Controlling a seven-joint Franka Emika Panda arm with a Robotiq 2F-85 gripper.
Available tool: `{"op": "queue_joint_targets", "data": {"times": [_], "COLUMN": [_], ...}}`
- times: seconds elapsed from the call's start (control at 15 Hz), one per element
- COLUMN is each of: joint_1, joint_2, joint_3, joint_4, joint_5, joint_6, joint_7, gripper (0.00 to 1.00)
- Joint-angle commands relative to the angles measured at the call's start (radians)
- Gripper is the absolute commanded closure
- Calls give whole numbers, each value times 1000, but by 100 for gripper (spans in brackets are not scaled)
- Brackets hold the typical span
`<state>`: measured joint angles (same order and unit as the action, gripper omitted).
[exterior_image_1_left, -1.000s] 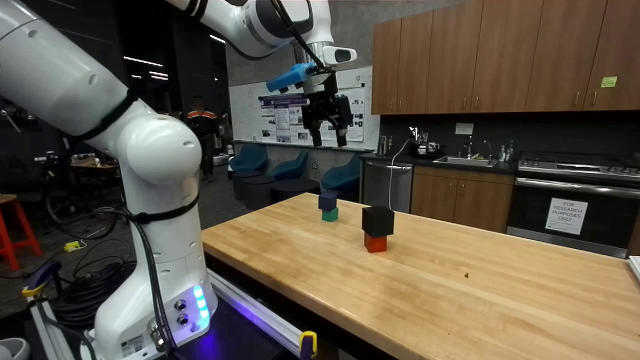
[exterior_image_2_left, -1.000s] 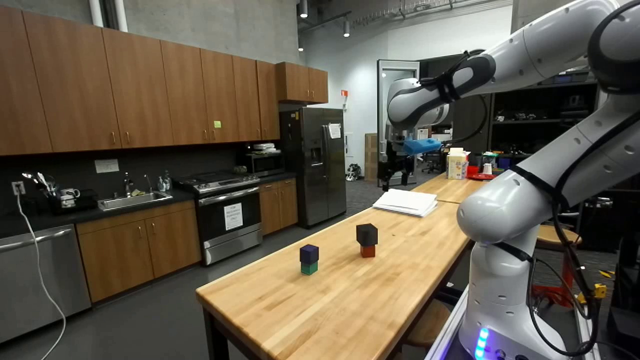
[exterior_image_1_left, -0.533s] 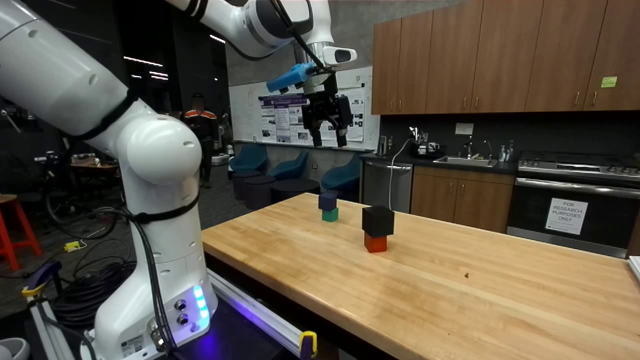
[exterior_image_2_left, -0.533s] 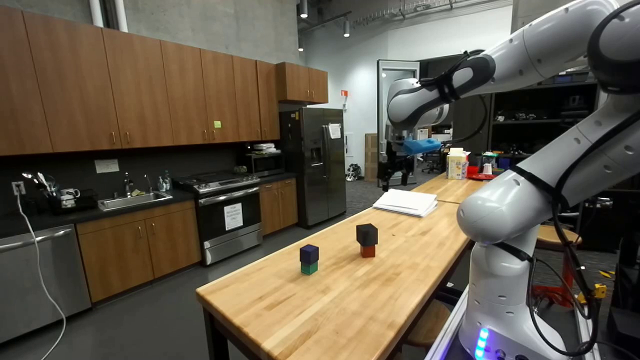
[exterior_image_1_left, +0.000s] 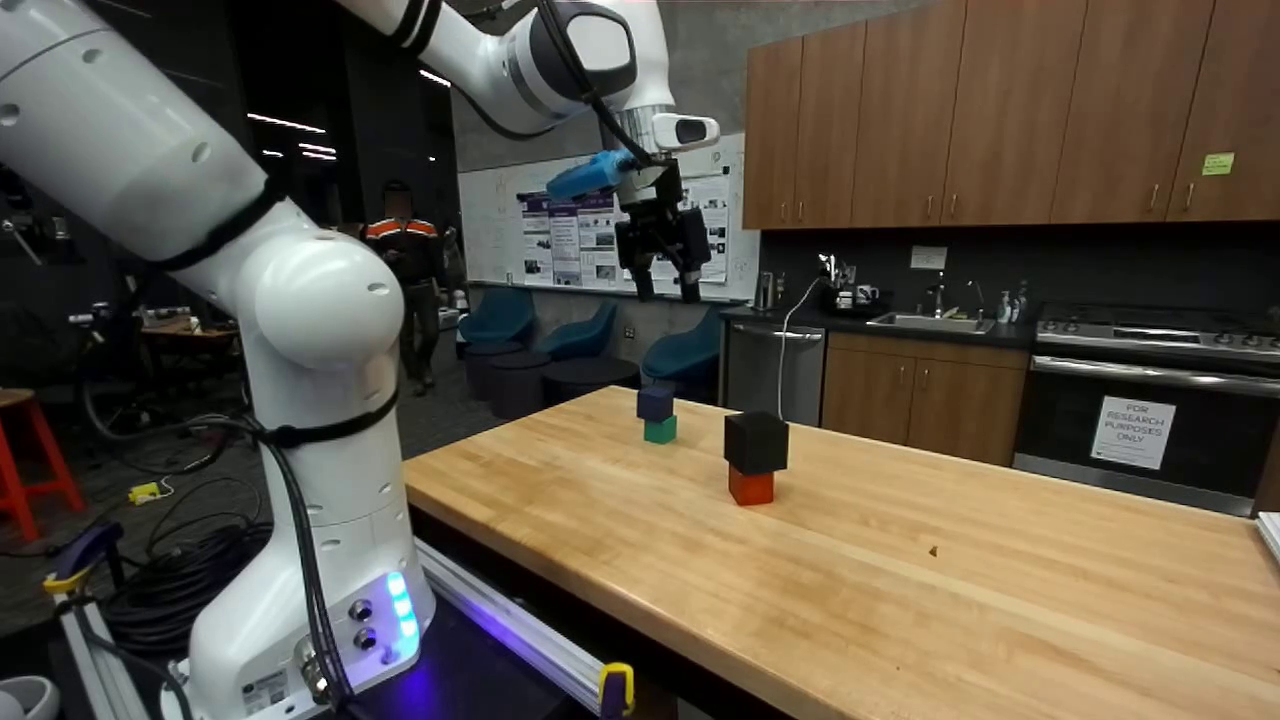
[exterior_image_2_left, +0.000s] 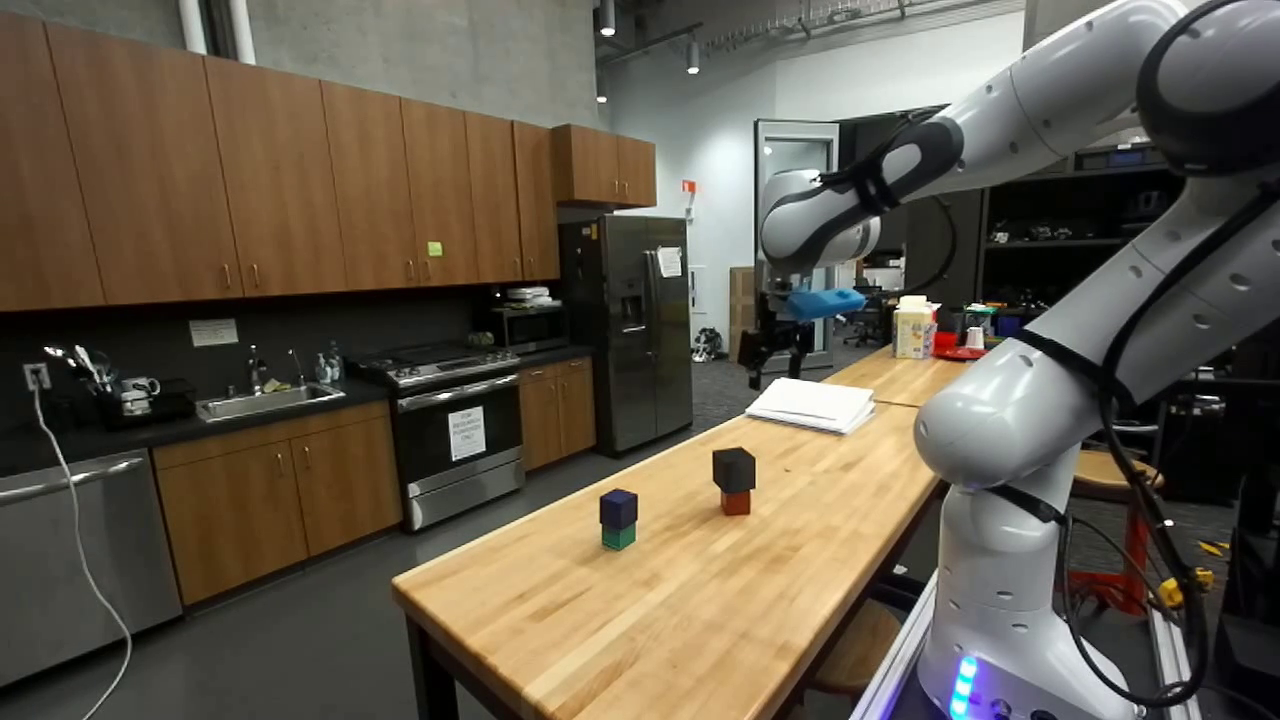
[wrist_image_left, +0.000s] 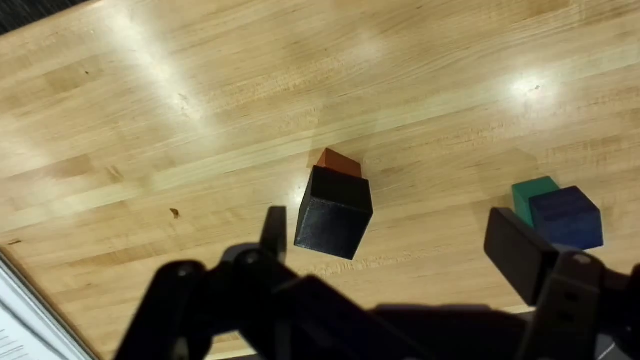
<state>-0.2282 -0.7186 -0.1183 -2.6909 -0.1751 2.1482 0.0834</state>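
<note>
We took the black block (wrist_image_left: 335, 215) as our reference; it sat on top of the red block (wrist_image_left: 341, 162), overhanging it. In the wrist view it hid most of the red block, leaving only a strip of red past its edge. The green block (wrist_image_left: 535, 188) showed only in part there, with the blue block (wrist_image_left: 567, 217) covering the rest. One finger (wrist_image_left: 520, 257) of the gripper (exterior_image_1_left: 668, 288) met the green block's outline in that view, and we could not tell whether it masked any of it. The paper stack (exterior_image_2_left: 812, 404) was cut off in the wrist view and at the edge of an exterior view. A person (exterior_image_1_left: 405, 255), well apart from the black block, was half lost in the dark.

The wooden tabletop (exterior_image_2_left: 620, 620) bore both pairs of blocks and the paper stack. The blue block, resting on the green one, stood near the black block on one side; the paper stack lay farther off on its opposite side, with a small dark chip (wrist_image_left: 174, 213) in between. A sink (exterior_image_2_left: 270, 402) and a stove (exterior_image_2_left: 430, 440) stood well apart from the black block, past the tabletop's edge.

The gripper hung well above the black block, its fingers spread wide with only air between them. We saw the black block framed by them in the wrist view, yet both exterior views put it far below.
</note>
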Motion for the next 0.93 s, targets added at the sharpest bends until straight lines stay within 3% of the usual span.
{"op": "queue_joint_targets", "data": {"times": [0.0, 0.47, 0.87], "joint_1": [0, -2, 0], "joint_2": [113, 288, 432], "joint_3": [28, 49, 30], "joint_4": [55, 136, 181], "joint_5": [25, 56, 70], "joint_6": [32, 64, 178], "joint_7": [68, 179, 194], "gripper": [0, 0, 0]}}
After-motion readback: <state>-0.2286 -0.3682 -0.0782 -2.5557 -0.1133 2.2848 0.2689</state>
